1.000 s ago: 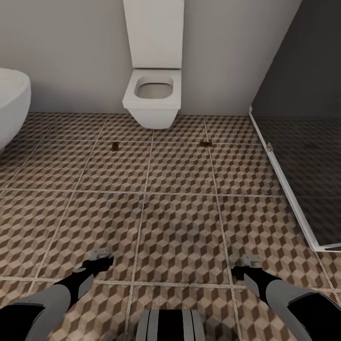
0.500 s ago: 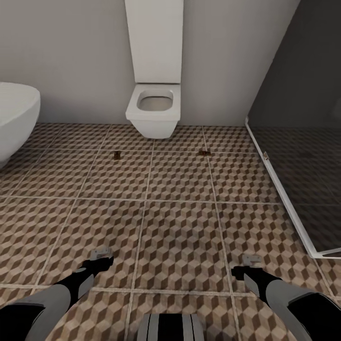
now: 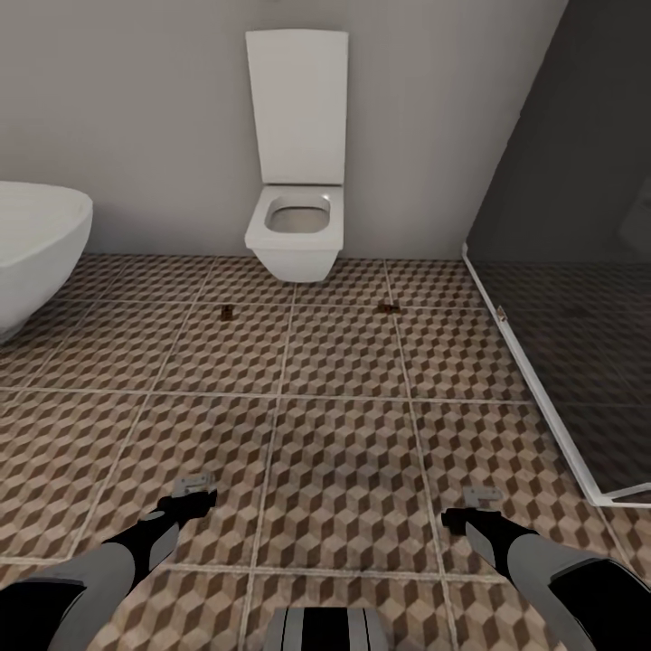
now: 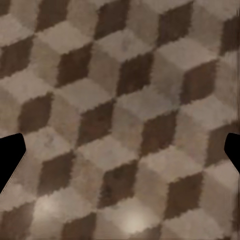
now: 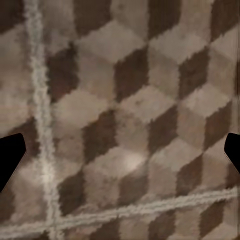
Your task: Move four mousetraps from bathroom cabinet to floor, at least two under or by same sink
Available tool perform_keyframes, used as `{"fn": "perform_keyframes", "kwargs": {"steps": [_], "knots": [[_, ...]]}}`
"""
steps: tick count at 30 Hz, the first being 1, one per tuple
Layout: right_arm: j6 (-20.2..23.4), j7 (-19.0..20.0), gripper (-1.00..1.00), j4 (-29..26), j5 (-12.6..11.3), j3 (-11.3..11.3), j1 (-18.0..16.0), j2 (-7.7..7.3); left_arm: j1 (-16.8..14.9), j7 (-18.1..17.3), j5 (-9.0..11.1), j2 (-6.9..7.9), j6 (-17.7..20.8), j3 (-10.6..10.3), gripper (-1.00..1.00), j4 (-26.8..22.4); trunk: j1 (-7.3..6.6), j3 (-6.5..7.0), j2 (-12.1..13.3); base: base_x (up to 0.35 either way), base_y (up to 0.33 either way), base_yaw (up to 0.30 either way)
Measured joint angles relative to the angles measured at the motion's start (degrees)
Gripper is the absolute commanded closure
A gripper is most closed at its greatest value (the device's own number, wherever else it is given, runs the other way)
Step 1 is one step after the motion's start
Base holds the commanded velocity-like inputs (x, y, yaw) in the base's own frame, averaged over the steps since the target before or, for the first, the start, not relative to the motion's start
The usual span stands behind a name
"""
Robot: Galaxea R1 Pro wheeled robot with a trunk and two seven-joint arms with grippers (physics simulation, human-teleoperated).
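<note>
Two mousetraps lie on the patterned bathroom floor (image 3: 344,452) in front of the toilet: a dark one (image 3: 226,313) to its left and another (image 3: 388,308) to its right. A small tan piece (image 3: 500,312) sits against the shower rail; I cannot tell what it is. The white sink (image 3: 36,244) juts in at the far left, well apart from both traps. My left gripper (image 3: 193,493) and right gripper (image 3: 476,503) hang low over the near tiles, both open and empty. The wrist views show bare tile between the spread fingers of the left gripper (image 4: 120,155) and the right gripper (image 5: 120,155). The cabinet is out of view.
A white wall-hung toilet (image 3: 294,231) with its lid up stands at the back wall. A dark glass shower enclosure (image 3: 579,271) with a white floor rail (image 3: 533,398) runs along the right side.
The camera has shifted, so the whole scene sits lower in the picture and the top of the toilet lid now shows. Both arms hold the same pose.
</note>
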Motion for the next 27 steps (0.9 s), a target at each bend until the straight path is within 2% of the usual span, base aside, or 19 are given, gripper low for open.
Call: {"fn": "perform_keyframes", "kwargs": {"steps": [27], "knots": [[0.0, -0.08, -1.0, 0.0, 0.0, 0.0, 0.0, 0.0, 0.0, 0.07, 0.0, 0.09, -0.08, 0.07, -1.0, 0.0, -0.7, 5.99, 0.36, 0.0, 0.0, 0.0]]}}
